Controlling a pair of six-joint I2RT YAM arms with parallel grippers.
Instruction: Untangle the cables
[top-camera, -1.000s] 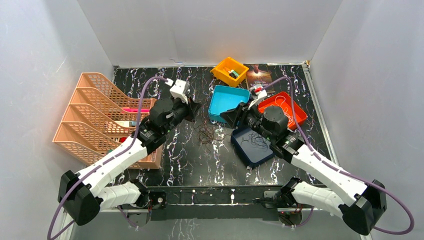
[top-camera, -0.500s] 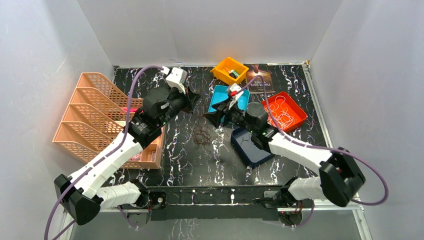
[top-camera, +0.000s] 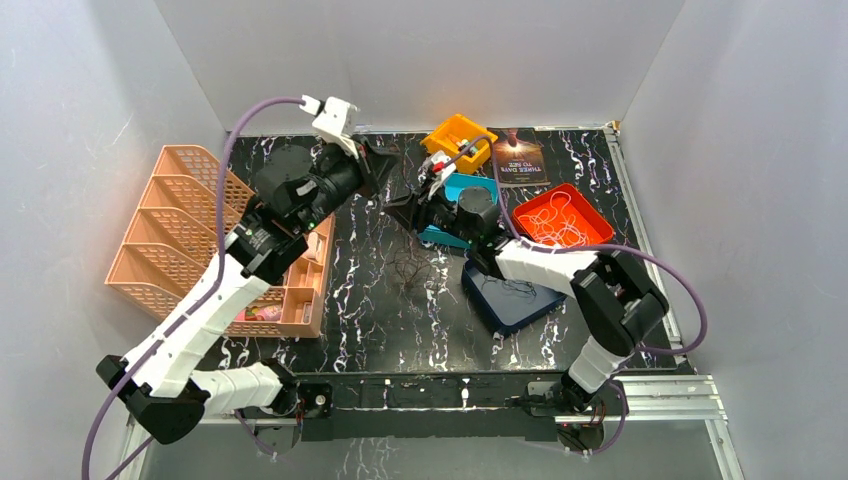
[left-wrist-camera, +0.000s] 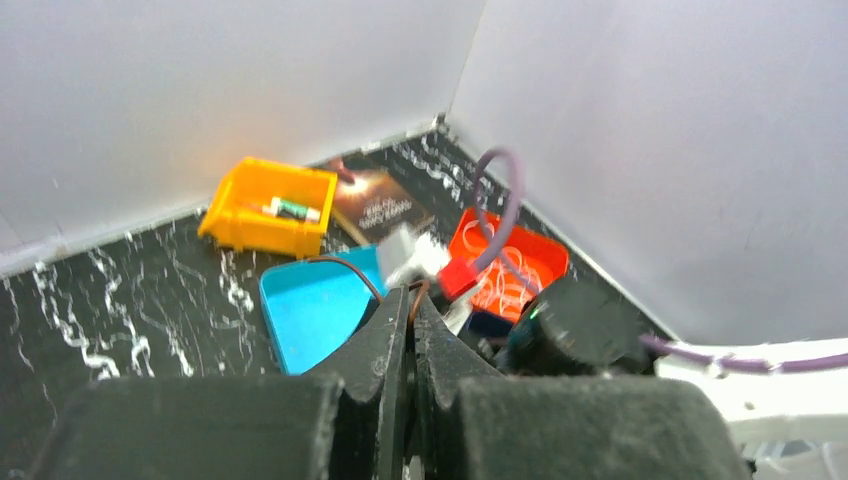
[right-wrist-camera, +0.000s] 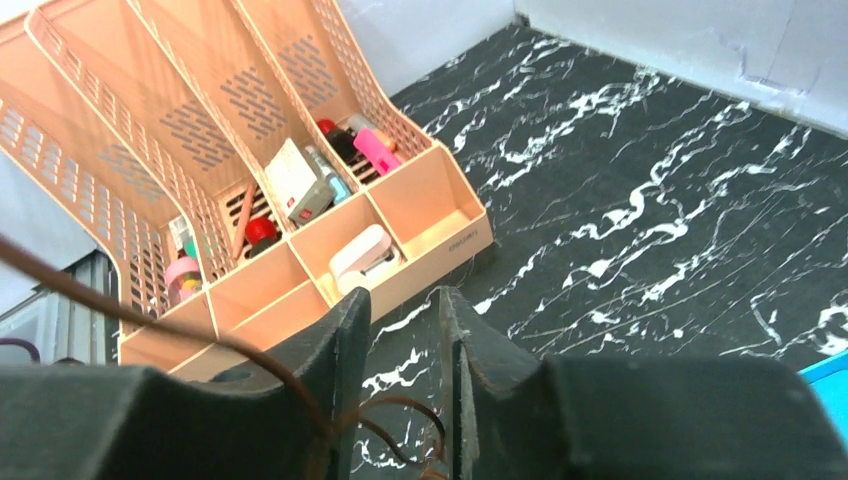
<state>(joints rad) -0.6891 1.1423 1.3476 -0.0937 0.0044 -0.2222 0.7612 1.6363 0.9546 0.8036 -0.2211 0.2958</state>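
1. Left pincer (top-camera: 385, 172), seen from above, sits upper centre, with my right pincer (top-camera: 398, 207) just below it. The cables (top-camera: 410, 268) lie clumped at mid-frame on the black table (top-camera: 350, 310), with thin strands running up-frame towards both pincers. A peach organizer (top-camera: 190, 240) stands at the left. At the right are a teal tray (top-camera: 485, 183), a yellow bin (top-camera: 432, 140), a red tray (top-camera: 600, 228) and a blue tray (top-camera: 480, 300).
2. Left wrist view: my left pincer (left-wrist-camera: 408, 315) is clenched on a brown cable (left-wrist-camera: 345, 264) that arcs leftward over the teal tray (left-wrist-camera: 310, 310). My right arm (left-wrist-camera: 580, 325) crowds in at the right.
3. Right wrist view: my right pincer (right-wrist-camera: 400, 320) stands narrowly parted, clamping nothing I can see. The brown cable (right-wrist-camera: 230, 352) slants from the left edge to bottom centre and loops low between the fingers.
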